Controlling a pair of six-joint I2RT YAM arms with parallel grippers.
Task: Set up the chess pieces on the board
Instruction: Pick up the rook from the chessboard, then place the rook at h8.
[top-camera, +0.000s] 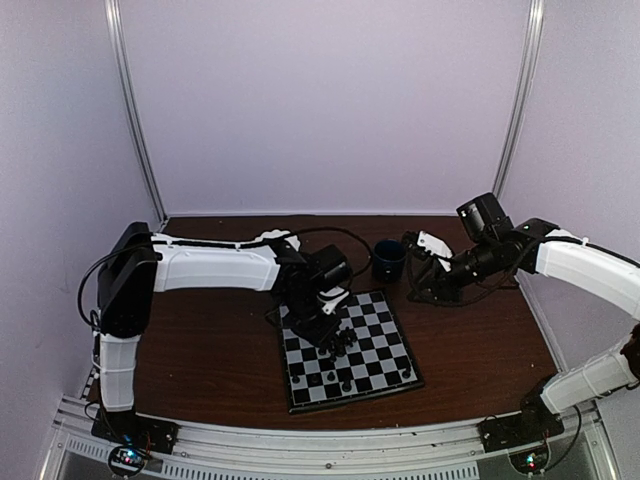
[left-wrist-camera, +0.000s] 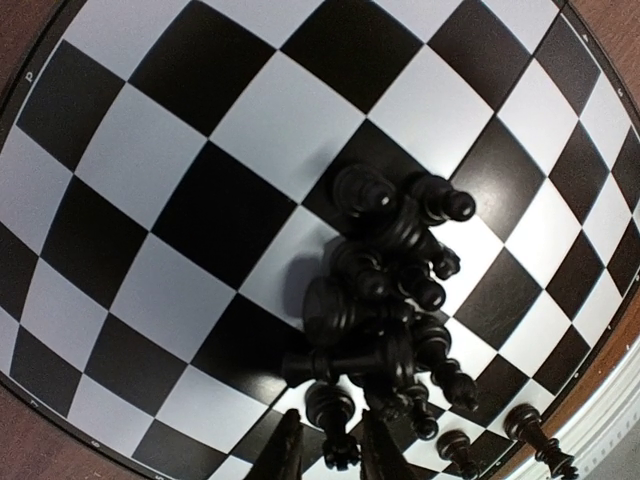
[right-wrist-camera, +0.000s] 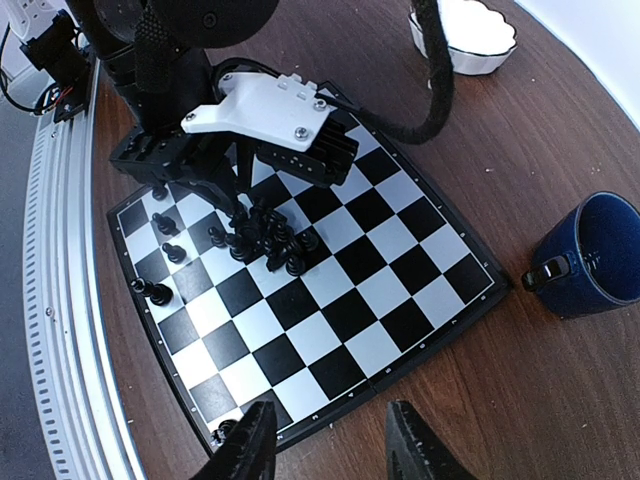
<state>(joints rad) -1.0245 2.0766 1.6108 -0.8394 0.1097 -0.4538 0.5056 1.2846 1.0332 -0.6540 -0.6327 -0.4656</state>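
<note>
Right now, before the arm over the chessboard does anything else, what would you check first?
1. Left gripper over the pile of chess pieces: ok.
2. Only one piece between its fingers: cannot tell, others crowd close.
3. Firm grip on that piece: cannot tell.
4. Board lying flat with free squares: ok.
5. Right gripper open, away from the pile: ok.
6. Pieces standing upright: not ok, the pile lies tumbled.
</note>
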